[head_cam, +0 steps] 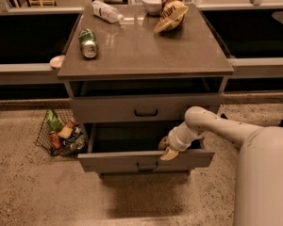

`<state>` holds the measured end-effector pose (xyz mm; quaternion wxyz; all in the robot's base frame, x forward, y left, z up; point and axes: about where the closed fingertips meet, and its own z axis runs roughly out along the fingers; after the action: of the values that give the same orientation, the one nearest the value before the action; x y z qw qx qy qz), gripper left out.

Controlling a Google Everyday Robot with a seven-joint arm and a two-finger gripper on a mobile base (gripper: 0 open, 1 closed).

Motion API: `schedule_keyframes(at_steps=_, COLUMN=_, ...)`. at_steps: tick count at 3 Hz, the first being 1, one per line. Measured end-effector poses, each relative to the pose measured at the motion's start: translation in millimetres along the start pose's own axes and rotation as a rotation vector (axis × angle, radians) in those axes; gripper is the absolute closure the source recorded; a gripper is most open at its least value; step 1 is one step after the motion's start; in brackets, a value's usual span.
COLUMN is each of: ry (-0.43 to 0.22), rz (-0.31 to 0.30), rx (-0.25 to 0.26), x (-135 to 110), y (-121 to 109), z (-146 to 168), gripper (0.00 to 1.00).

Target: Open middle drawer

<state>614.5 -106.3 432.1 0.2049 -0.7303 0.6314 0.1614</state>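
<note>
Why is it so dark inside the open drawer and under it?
Camera view: light seems to come from above, so the tabletop looks bright; the middle drawer is dark inside, and a shadow lies on the floor under it; the claw, at the drawer's front edge, is pale and lit.

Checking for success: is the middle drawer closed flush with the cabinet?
No, the middle drawer stands pulled out, its dark interior showing, with the gripper at its front panel's top edge.

The grey-brown middle drawer (113, 162), black-handled, stands pulled out, the claw (169, 151) at its front's top edge.
</note>
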Motion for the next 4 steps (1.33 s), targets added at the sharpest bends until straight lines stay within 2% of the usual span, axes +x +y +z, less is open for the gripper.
schedule_keyframes(at_steps=1, ry=0.000, rz=0.000, rx=0.000, x=0.0, y=0.0, z=0.0, gripper=0.82)
schedule_keyframes(at_steps=4, ry=0.000, rz=0.000, rx=0.000, x=0.0, y=0.0, z=0.1, gripper=0.13)
